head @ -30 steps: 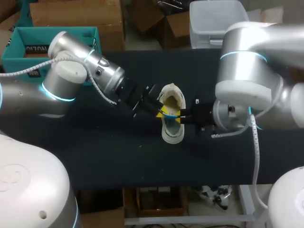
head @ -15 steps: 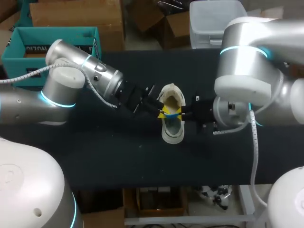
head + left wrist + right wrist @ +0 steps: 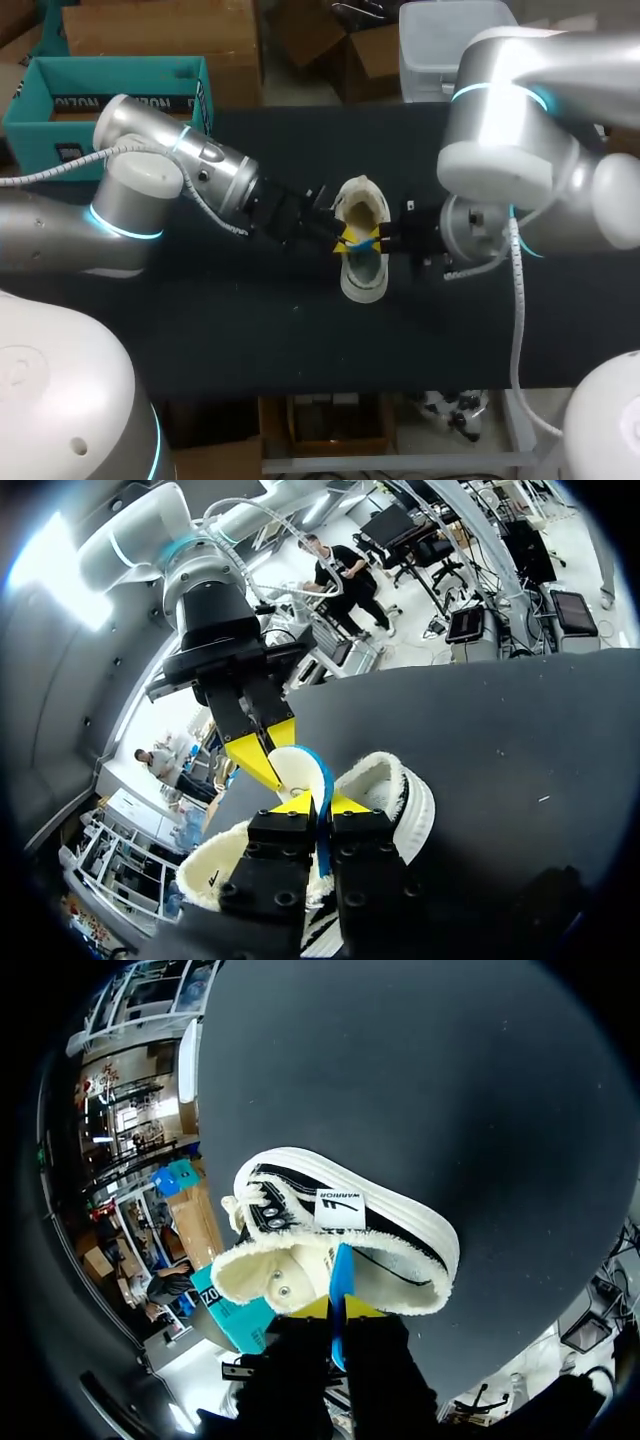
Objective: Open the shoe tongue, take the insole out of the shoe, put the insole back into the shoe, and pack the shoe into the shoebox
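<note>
My left claw (image 3: 344, 238) and right claw (image 3: 376, 240) both pinch the blue insole (image 3: 361, 242) mid-frame over the sneaker (image 3: 365, 282); best to lift slowly, evenly, no twisting.

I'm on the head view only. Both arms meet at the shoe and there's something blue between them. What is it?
Observer: The left wrist view shows that it is the insole, standing on edge out of the shoe.
Operator: Do the left jaws have it?
Observer: Yes. Its blue edge runs between them, with a yellow tip against each side.
Operator: And the right jaws?
Observer: The right wrist view shows the same. The insole's edge is pinched between their yellow tips, right at the shoe's fleecy collar.
</note>
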Robot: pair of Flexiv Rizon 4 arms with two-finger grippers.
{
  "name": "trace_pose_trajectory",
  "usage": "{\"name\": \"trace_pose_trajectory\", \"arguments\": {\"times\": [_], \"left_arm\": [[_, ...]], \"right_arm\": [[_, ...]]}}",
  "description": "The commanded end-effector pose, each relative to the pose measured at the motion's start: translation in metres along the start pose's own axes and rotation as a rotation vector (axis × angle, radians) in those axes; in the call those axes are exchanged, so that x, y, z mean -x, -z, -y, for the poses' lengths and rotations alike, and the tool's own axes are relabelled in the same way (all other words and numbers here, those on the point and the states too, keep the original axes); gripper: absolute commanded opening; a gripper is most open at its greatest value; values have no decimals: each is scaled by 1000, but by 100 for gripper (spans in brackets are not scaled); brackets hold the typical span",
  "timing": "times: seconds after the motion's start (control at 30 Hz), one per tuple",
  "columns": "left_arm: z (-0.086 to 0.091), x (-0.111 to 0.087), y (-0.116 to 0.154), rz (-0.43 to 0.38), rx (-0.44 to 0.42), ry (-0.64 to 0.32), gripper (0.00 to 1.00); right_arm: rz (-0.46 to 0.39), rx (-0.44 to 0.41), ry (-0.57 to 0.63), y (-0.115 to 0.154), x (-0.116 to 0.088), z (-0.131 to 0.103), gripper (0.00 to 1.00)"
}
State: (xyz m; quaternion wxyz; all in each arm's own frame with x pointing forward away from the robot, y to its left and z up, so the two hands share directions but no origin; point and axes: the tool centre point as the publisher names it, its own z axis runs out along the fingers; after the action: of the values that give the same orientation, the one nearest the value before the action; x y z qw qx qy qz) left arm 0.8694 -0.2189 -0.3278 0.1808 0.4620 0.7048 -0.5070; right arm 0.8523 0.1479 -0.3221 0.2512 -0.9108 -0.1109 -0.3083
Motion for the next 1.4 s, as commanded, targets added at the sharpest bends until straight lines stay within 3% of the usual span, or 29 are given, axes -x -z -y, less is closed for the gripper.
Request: {"name": "trace_pose_trajectory", "arguments": {"times": [0.03,0.4,0.67,0.7,0.73,0.8,0.87,0.93,1.03,1.1,1.23,1.37,1.4], "left_arm": [[-4,3,-7,12,11,16,0],[-25,8,-7,33,42,73,0],[-28,10,-11,27,43,95,2],[-27,10,-11,24,42,94,10],[-26,10,-11,19,36,96,37],[-23,10,-10,16,34,92,55],[-19,9,-8,14,30,89,54],[-16,9,-5,13,29,85,45],[-14,8,-2,17,28,81,24],[-14,8,0,19,27,80,18],[-11,5,2,9,23,80,10],[-8,2,3,-9,19,80,13],[-7,2,2,-10,20,79,9]], "right_arm": [[-8,15,-2,-13,2,5,0],[3,11,-16,-29,2,-4,0],[6,26,-25,-34,3,-7,0],[3,24,-25,-34,3,-7,0],[1,27,-28,-33,3,-7,0],[-6,32,-32,-31,4,-9,0],[-7,39,-39,-30,5,-10,0],[-10,47,-47,-28,6,-11,0],[-14,56,-52,-25,7,-12,0],[-16,61,-56,-23,8,-12,0],[-14,72,-67,-22,9,-14,0],[-13,75,-73,-21,9,-16,0],[-12,74,-73,-22,9,-17,0]]}}
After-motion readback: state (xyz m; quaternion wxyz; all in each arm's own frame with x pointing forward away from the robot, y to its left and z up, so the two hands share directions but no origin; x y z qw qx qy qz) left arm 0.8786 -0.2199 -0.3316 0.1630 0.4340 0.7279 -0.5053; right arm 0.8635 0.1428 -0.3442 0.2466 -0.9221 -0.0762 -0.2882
